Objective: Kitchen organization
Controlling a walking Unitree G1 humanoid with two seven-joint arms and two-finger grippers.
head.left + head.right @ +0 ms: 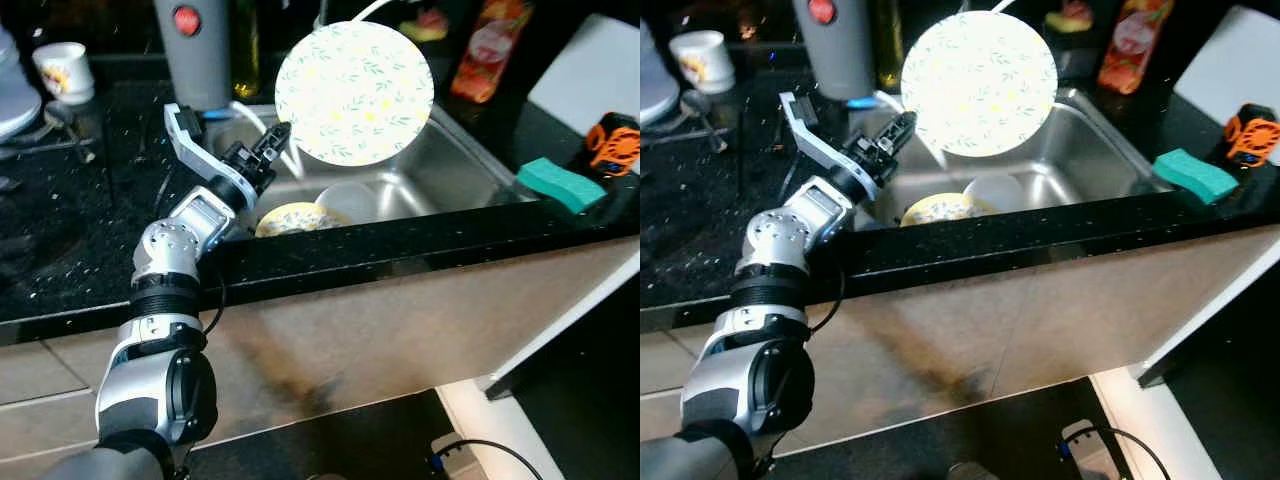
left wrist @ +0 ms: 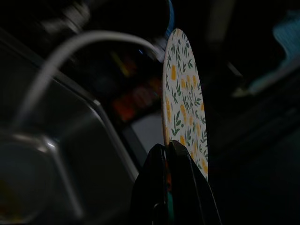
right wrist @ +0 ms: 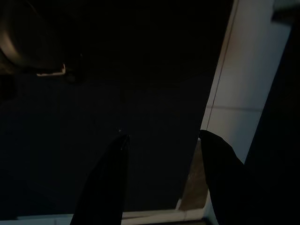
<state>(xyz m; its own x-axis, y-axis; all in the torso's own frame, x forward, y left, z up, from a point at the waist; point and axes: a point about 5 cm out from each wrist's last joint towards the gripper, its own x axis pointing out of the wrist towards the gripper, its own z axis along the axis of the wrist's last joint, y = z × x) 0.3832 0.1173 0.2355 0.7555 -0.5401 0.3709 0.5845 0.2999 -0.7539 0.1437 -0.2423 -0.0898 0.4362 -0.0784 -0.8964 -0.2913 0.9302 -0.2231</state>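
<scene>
Plate point(image 1: 354, 92), white with green leaves and yellow dots, held up on edge over the sink point(image 1: 455, 160), face toward the camera. Left tool point(image 1: 281, 138) grips it at its lower left rim; fingers point(image 2: 180, 183) pinched nearly together on the rim in the left wrist view, plate seen edge-on there. Left arm reaches from the desk front edge up and over the sink's left side.

Right tool point(image 3: 161, 140) hangs in the dark, fingers spread wide apart, nothing between them; dark floor and a pale panel behind.

In the sink, under the plate: yellow patterned dish point(image 1: 295, 218) at the near wall, pale bowl point(image 1: 352, 200) just beside it on the right. White hose point(image 1: 262, 125) curves along the sink's left side near the tool.

Black speckled desk point(image 1: 80, 210) around the sink. Grey canister with a red button point(image 1: 195, 50) behind the sink's left corner, close to the arm. White mug point(image 1: 65, 72) far left at the back. Red-orange bottle point(image 1: 490, 48) behind the sink on the right. Green sponge point(image 1: 562, 184) on the desk right of the sink, orange-black object point(image 1: 614, 142) just beyond it.
</scene>
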